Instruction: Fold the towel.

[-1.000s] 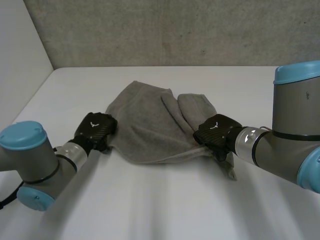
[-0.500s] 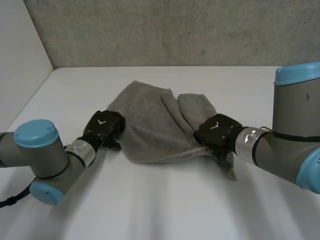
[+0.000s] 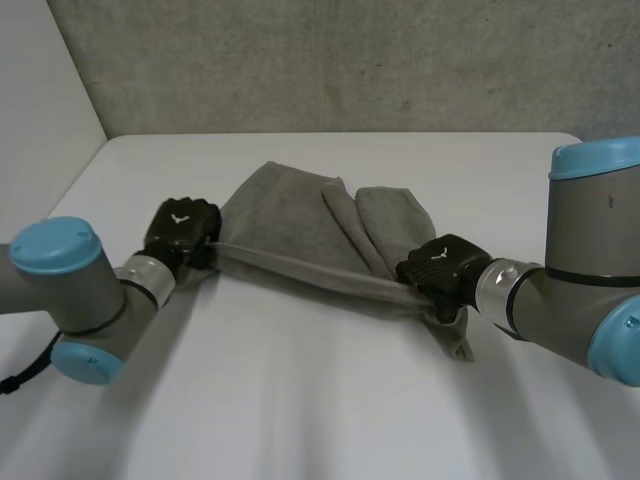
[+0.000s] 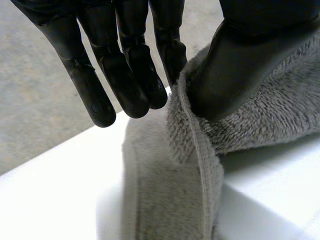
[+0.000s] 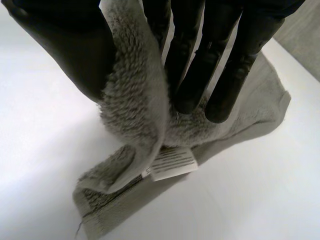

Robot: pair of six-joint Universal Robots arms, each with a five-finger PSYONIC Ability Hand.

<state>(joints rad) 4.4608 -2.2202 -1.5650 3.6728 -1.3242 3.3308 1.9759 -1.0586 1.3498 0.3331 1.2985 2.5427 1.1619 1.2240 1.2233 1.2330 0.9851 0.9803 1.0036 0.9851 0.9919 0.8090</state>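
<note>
A grey towel lies crumpled in the middle of the white table. Its near edge is lifted and stretched in a straight line between my two hands. My left hand is at the near left corner. In the left wrist view its thumb pinches the towel's hem against the straight fingers. My right hand holds the near right end, with the towel pinched between its thumb and fingers. A white label hangs below that grip. A loose towel end droops to the table under the right hand.
A concrete wall stands behind the table's far edge. A pale side wall borders the table on the left. Bare tabletop stretches in front of the towel towards the camera.
My left hand has closed on the towel's near left corner and pulled it left and up. The near edge, slack before, is now taut. The right hand shifted slightly right.
</note>
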